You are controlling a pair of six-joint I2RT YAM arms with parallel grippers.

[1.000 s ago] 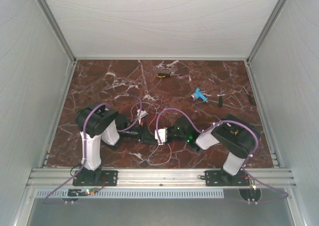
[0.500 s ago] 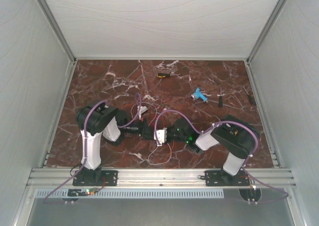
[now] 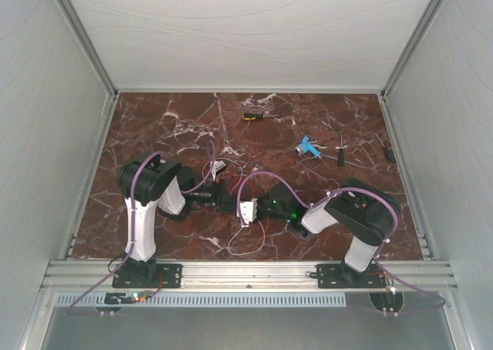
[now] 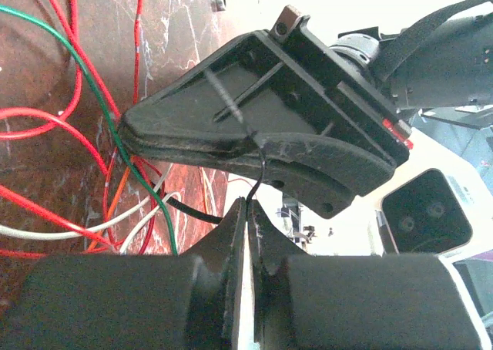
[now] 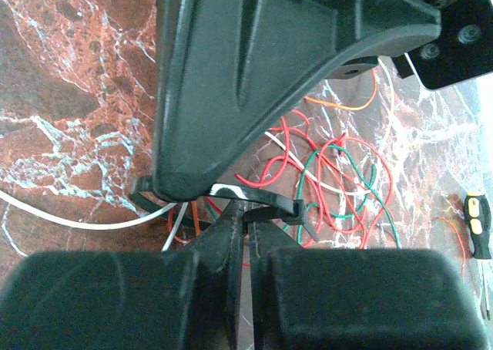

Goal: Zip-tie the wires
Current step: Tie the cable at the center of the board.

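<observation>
left gripper (image 4: 246,211) and right gripper (image 5: 245,219) clamp zip tie (image 5: 273,203) | red marble table (image 3: 154,126) | white walls (image 3: 246,34)

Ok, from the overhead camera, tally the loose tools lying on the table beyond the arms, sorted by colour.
Black-and-yellow tool: 1
Blue tool: 1
Dark slim tools: 2, one beside the blue one, one near the right wall
Total: 4
</observation>
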